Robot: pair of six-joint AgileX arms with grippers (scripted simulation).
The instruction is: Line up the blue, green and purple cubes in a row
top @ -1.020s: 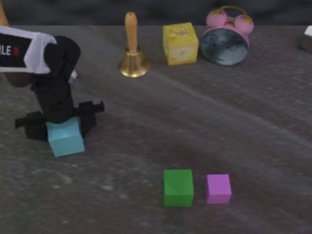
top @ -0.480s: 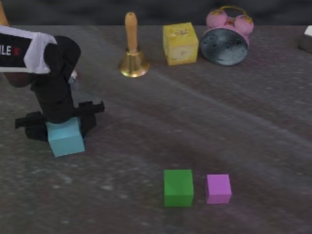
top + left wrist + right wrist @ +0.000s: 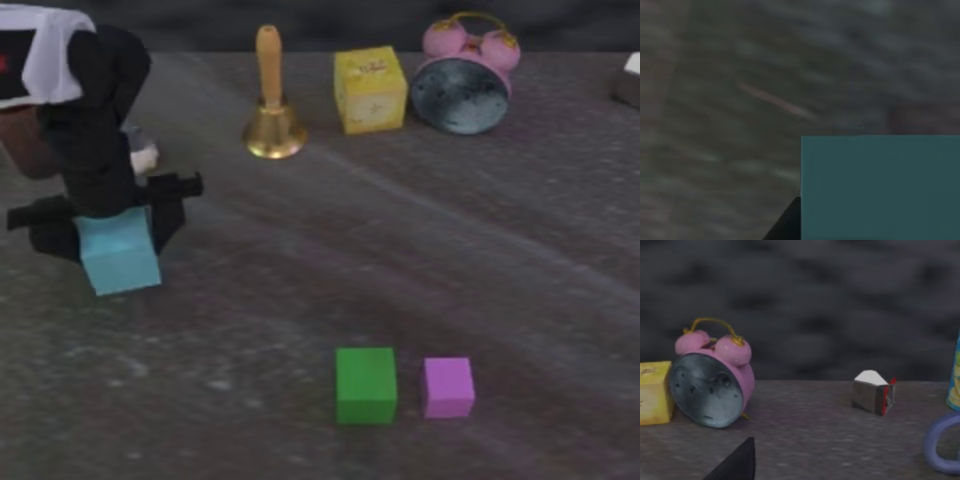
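Lifted since the earlier frames: blue cube (image 3: 119, 262) has shifted up-left with the left gripper (image 3: 105, 215), now apparently off the table (image 3: 300, 270) at its left side. Left gripper fingers are pinching the blue cube; the left wrist view shows its teal face (image 3: 880, 187) close up. Green cube (image 3: 365, 384) and purple cube (image 3: 447, 387) sit just beside each other near the front, well apart from it. Right gripper (image 3: 735, 465): can't tell. Bell (image 3: 272, 100), yellow cube (image 3: 370, 90), alarm clock (image 3: 464, 75) at back. Risk: cube slips from the pinch in transit, or knocks the green cube on placement.
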